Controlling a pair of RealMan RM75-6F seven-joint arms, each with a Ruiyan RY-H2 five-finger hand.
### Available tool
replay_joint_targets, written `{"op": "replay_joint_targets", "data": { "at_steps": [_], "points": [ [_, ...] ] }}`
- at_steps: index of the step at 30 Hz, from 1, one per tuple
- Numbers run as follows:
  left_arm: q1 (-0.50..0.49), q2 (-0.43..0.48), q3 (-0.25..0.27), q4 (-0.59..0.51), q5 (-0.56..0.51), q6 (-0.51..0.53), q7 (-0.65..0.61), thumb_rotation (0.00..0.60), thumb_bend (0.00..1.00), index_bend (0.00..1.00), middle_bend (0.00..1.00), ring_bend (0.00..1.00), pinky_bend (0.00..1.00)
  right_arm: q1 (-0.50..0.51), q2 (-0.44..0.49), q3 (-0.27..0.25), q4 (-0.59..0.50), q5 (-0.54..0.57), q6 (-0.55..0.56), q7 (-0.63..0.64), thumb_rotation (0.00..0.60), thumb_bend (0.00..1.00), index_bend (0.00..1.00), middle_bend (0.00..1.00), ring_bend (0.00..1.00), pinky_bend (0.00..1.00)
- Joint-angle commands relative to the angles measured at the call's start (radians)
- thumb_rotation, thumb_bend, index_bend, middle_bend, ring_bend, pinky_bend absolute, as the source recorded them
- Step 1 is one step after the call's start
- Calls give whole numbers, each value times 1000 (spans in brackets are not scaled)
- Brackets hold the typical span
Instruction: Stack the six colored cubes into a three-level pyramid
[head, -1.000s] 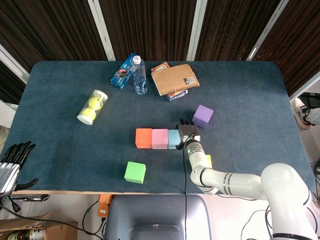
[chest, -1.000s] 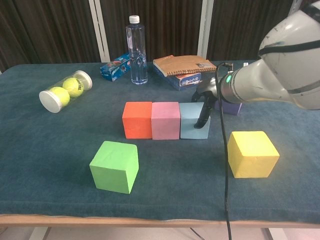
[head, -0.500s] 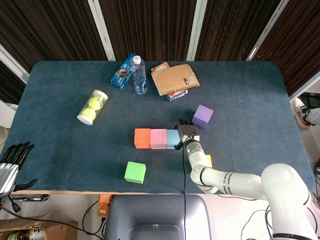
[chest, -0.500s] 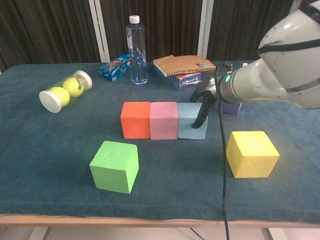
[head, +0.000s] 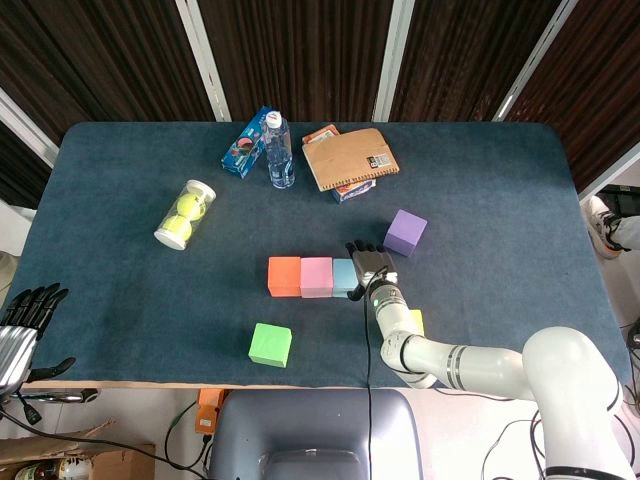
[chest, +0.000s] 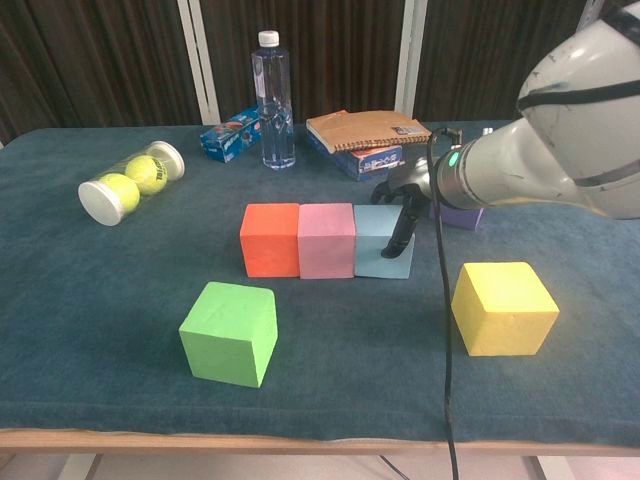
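Observation:
Three cubes stand in a touching row mid-table: orange (chest: 270, 240), pink (chest: 327, 240) and light blue (chest: 378, 242). My right hand (chest: 405, 212) holds nothing; its thumb and fingers (head: 368, 262) are spread around the light blue cube's right side. The yellow cube (chest: 503, 308) sits at the front right, mostly hidden by my forearm in the head view. At the front left, the green cube (chest: 230, 332) stands alone. Behind my right hand, the purple cube (head: 406, 232) is on its own. My left hand (head: 25, 318) hangs empty, fingers apart, off the table's front left corner.
A clear tube of tennis balls (head: 185, 214) lies at the left. A water bottle (head: 280, 150), a blue box (head: 246, 143) and a brown notebook on books (head: 349, 158) stand at the back. The table's front edge (chest: 300, 440) runs close to the green cube.
My right hand has moved slightly left against the light blue cube, and the row of three cubes has slid a little left with it. The left hand has not moved.

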Motion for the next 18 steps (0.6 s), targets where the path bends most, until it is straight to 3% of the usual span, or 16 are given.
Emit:
{"op": "replay_joint_targets", "data": {
  "at_steps": [1,18],
  "points": [
    [1,0,0,1,0,1,-1,593,103,0,31,0,67,-1,4,-3,-7,-5,-2,2,600,239,13,0,0,0],
    [0,3,0,-10,-1,0,12,594,103,0,30,0,67,-20,94,-42,-122,-87,10,22,600,239,0,0,0,0]
  ]
}}
